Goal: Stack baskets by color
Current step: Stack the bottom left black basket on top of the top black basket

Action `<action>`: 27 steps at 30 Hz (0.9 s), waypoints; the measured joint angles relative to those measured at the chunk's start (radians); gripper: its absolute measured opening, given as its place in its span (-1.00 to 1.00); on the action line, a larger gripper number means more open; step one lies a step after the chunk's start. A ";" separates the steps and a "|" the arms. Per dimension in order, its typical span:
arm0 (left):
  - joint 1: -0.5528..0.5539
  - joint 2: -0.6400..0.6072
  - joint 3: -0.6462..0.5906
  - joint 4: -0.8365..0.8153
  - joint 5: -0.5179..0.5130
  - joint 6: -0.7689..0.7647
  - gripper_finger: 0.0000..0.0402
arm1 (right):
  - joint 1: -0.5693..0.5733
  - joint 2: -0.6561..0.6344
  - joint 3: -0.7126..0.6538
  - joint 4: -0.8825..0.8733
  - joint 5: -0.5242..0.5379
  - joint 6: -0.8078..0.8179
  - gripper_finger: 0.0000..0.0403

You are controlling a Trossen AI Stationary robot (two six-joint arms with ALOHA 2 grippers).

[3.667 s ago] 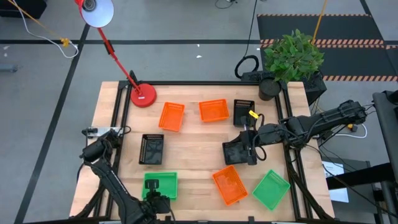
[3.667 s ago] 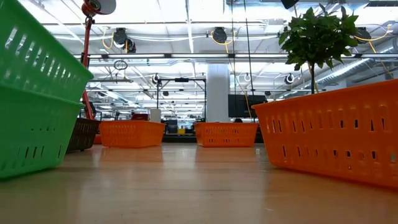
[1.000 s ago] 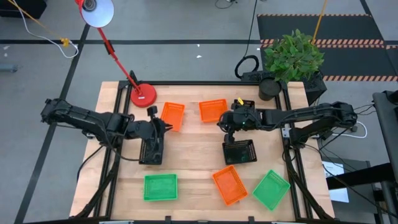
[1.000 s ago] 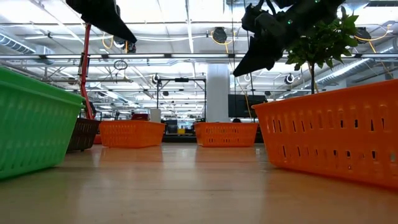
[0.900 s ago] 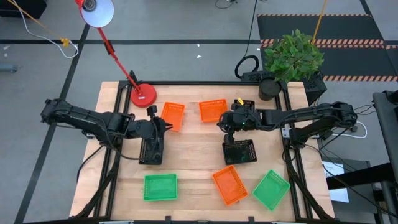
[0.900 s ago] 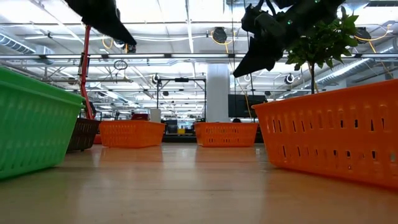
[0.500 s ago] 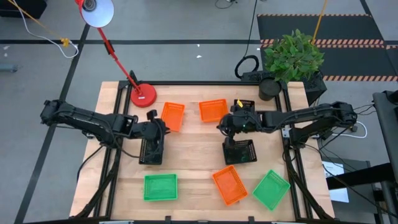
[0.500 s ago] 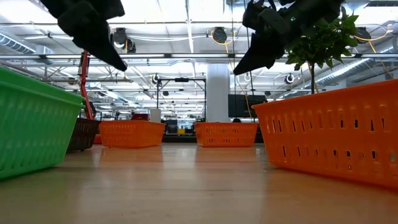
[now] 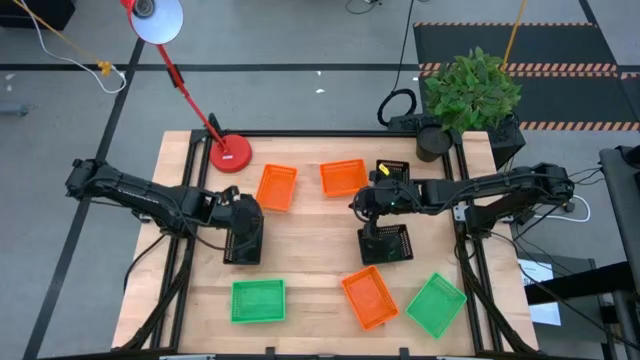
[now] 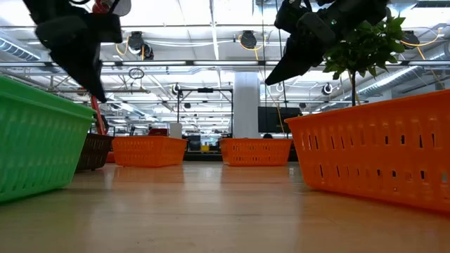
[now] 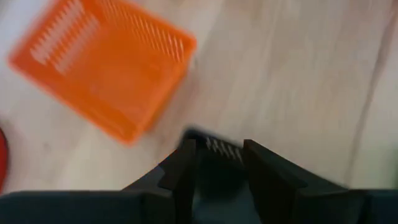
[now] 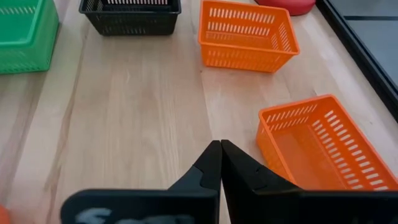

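Note:
My left gripper (image 9: 246, 214) is open and hangs above the far end of a black basket (image 9: 243, 240) at the left middle. In the left wrist view, that basket's far wall (image 11: 216, 148) shows between the fingers. My right gripper (image 9: 364, 206) is shut with nothing in it, above the far side of another black basket (image 9: 387, 243). A third black basket (image 9: 393, 171) sits behind the right arm. Three orange baskets (image 9: 277, 187) (image 9: 343, 177) (image 9: 370, 297) and two green baskets (image 9: 258, 300) (image 9: 436, 305) rest flat on the table.
A red lamp base (image 9: 230, 153) stands at the far left, its stem leaning out over the table's edge. A potted plant (image 9: 470, 95) stands at the far right corner. Bare wood (image 9: 310, 245) lies between the two black baskets.
My left gripper has risen a little and moved toward the table's far edge, over the black basket. It has also rolled about its own line. My right gripper has come down and moved a little, still shut.

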 joint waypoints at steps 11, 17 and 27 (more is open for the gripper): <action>-0.047 0.000 -0.004 -0.197 -0.063 -0.083 -0.32 | 0.001 0.000 0.000 -0.005 0.000 -0.010 -1.00; -0.023 0.000 -0.077 -0.177 -0.060 -0.021 -0.32 | 0.009 0.000 0.000 0.005 -0.001 -0.008 -1.00; -0.010 0.000 -0.152 -0.070 -0.074 0.008 -0.33 | 0.024 0.000 -0.001 0.015 0.001 -0.007 -1.00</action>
